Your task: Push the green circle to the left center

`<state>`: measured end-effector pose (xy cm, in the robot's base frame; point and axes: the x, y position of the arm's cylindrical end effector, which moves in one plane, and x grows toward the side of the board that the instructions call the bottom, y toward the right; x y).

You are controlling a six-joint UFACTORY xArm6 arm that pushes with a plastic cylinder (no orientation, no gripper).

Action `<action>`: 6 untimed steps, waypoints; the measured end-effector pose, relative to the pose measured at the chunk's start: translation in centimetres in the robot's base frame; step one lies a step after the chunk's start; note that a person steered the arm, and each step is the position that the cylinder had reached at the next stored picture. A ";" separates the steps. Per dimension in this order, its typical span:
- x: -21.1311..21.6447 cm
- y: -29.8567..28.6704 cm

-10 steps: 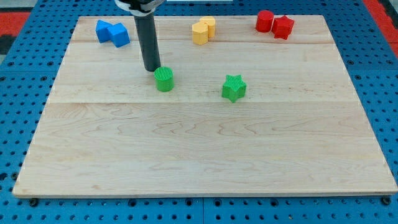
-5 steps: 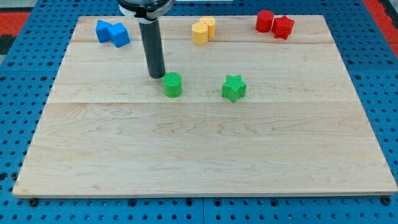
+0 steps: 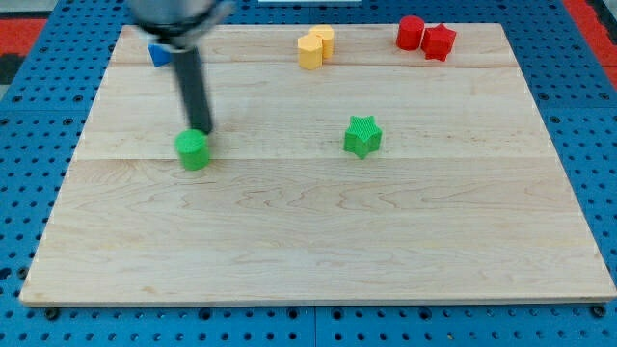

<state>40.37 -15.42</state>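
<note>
A pale wooden board point(image 3: 318, 231) with fine lengthwise grain and faint seams between its planks lies on a blue pegboard base point(image 3: 29, 183) dotted with regular holes; a strip of red shows at the view's top corners. The green circle point(image 3: 193, 149), a short ribbed cylinder with a matte plastic look, stands in the board's left half, about midway between top and bottom but well apart from the left edge. My tip point(image 3: 200, 130) sits at the circle's upper right rim, touching it or just short of it; the blur makes that hard to tell. The rod is dark, straight and smooth, smeared by motion, as is the dark mount above it. There are no fingers on this arm, only the bare rod, which holds nothing. A green star point(image 3: 362, 136), ribbed like the circle, stands right of centre, well apart from it. Along the top edge sit three pairs: a blue block point(image 3: 159, 55), mostly hidden behind the rod so its shape cannot be made out; a yellow hexagonal block touching a yellow block point(image 3: 310, 51) of rounded, lobed outline behind it; and a red cylinder point(image 3: 411, 32) touching a red star point(image 3: 440, 41) on its right. No writing, label or brand can be read anywhere.
</note>
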 end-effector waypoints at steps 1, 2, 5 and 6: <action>-1.5 6.6; -0.5 7.7; 3.7 -2.1; 2.0 0.8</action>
